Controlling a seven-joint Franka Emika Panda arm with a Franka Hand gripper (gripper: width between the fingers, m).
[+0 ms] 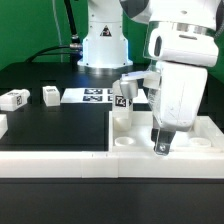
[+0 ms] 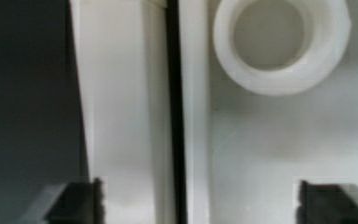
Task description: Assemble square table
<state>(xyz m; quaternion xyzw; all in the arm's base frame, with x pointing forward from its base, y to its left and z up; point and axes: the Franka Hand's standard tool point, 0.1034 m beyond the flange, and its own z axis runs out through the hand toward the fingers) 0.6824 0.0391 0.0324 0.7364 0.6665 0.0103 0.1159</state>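
The white square table top (image 1: 192,132) lies at the exterior view's right against the front wall, with round sockets in its near corners. One tagged white leg (image 1: 123,95) stands at its far left corner. Two more white legs (image 1: 14,98) (image 1: 50,94) lie on the black table at the left. My gripper (image 1: 163,148) points straight down over the top's near edge, open and empty. In the wrist view the gripper (image 2: 202,200) has its dark fingertips (image 2: 78,202) far apart, over white plastic with a dark seam (image 2: 167,100) and a round socket (image 2: 274,45).
The long white border wall (image 1: 50,158) runs along the front edge, with a short piece at the left (image 1: 3,125). The marker board (image 1: 95,96) lies flat in front of the robot base (image 1: 103,45).
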